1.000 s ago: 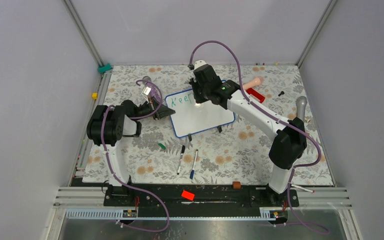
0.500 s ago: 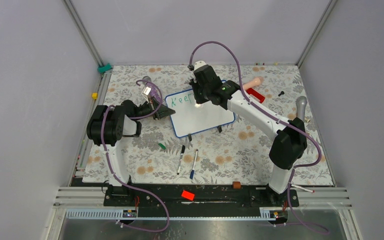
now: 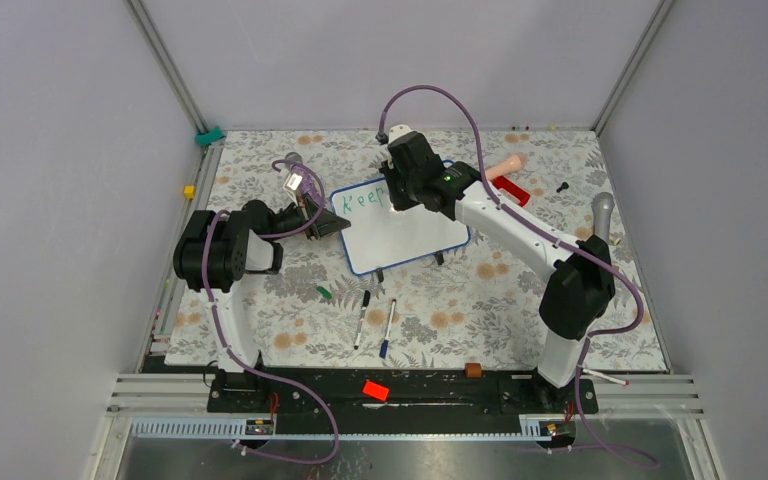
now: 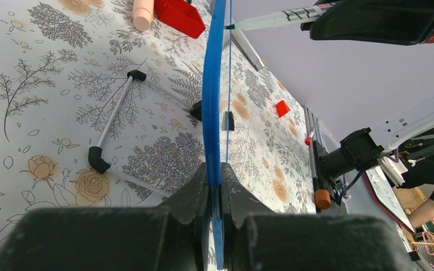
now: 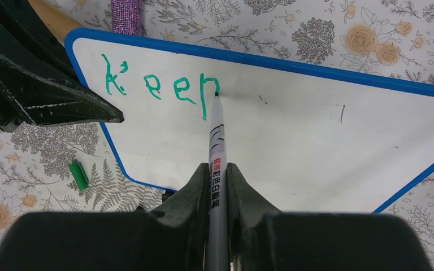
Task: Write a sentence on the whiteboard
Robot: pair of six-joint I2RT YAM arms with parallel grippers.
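A small rectangular glossy white whiteboard with a thin blue rim [image 3: 400,228] lies just above the middle of the top view, on the flower-printed tablecloth [image 3: 440,310], turned so that its right end sits higher in the frame than its left.

The left gripper [image 4: 215,175] is clenched on the board's left edge. In the left wrist view the blue rim [image 4: 213,84] runs straight up from between the two black fingers, and the board's thin legs with black feet [image 4: 96,160] rest on the cloth at the left.

The right gripper [image 5: 217,169] grasps a slim white marker pen with black print [image 5: 217,141], its fingers closed around the barrel at the bottom centre of the right wrist view. The pen's tip touches the board at the upper right of the last green letter.

The green handwritten sentence [image 5: 161,87] so far reads "Keep", in the upper left of the board.

A small green cap [image 5: 79,175] lies on the cloth just below the board's lower left edge. Two more pens [image 3: 362,318] lie side by side further down in the top view. A red block [image 3: 510,188] and a peach-coloured cylinder [image 3: 508,165] sit to the board's upper right.
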